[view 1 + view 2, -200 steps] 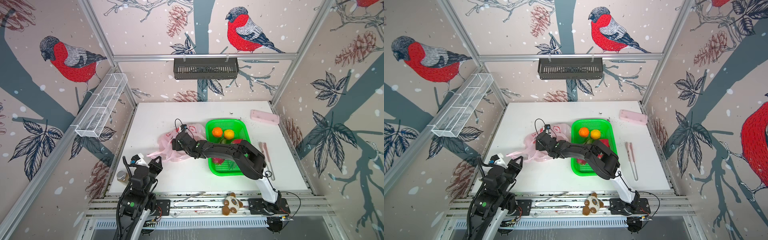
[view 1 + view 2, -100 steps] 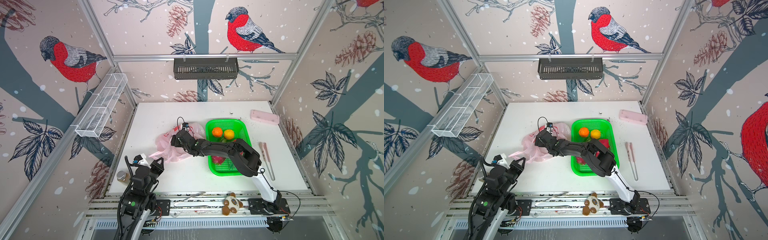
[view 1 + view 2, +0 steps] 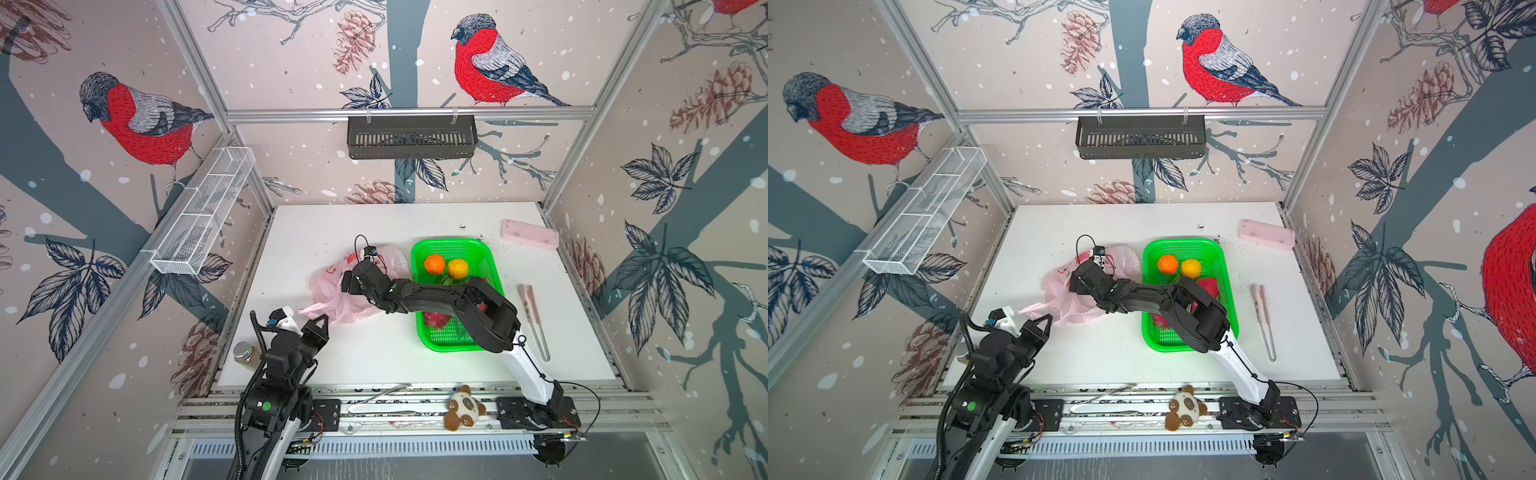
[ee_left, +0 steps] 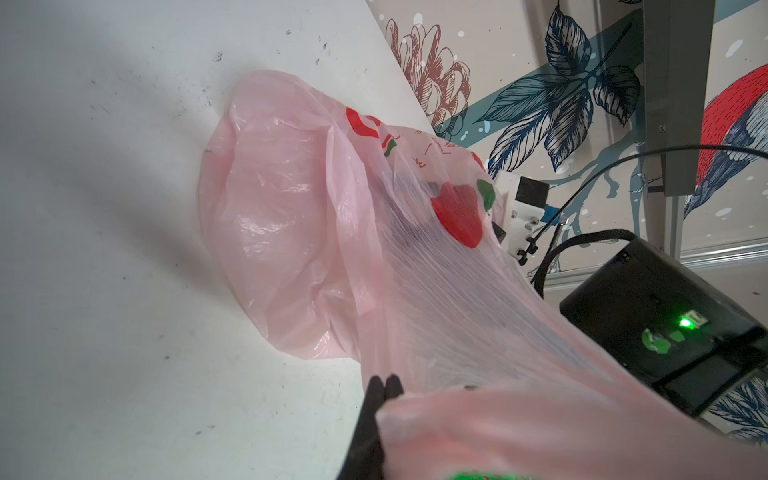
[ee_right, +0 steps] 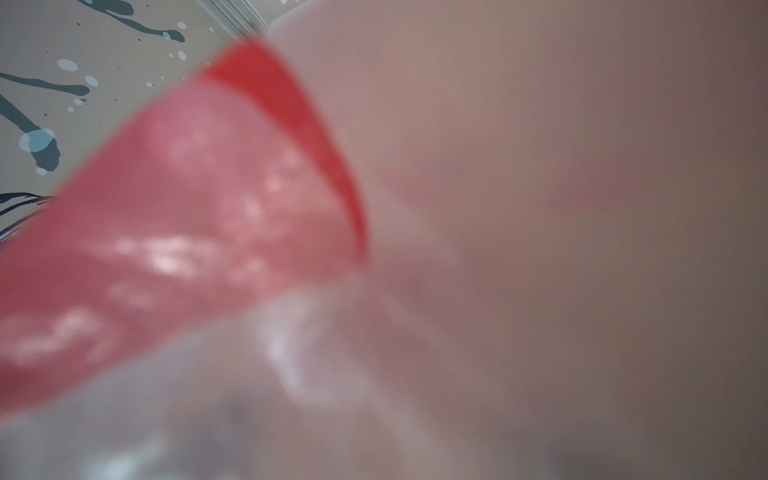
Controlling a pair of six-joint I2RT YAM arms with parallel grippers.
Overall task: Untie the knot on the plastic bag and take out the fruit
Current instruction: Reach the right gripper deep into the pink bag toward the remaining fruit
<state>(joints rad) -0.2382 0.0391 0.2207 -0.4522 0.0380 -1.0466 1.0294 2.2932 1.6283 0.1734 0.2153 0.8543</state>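
Two oranges [image 3: 434, 264] and dragon fruit [image 3: 436, 321] — inside the green basket [image 3: 453, 242].

plastic bag [image 3: 328, 293]: thin translucent pink, red fruit prints, crumpled, one edge pulled taut into clamped jaws of left gripper [image 4: 384, 380], film draped over right gripper [image 3: 348, 286] | oranges [image 3: 434, 264]: two, side by side, well clear of both jaws | dragon fruit [image 3: 436, 321]: magenta, partly hidden, also clear

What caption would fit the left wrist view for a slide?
Closed left tool holds a stretched edge of the pink plastic bag, which lies on the white table.
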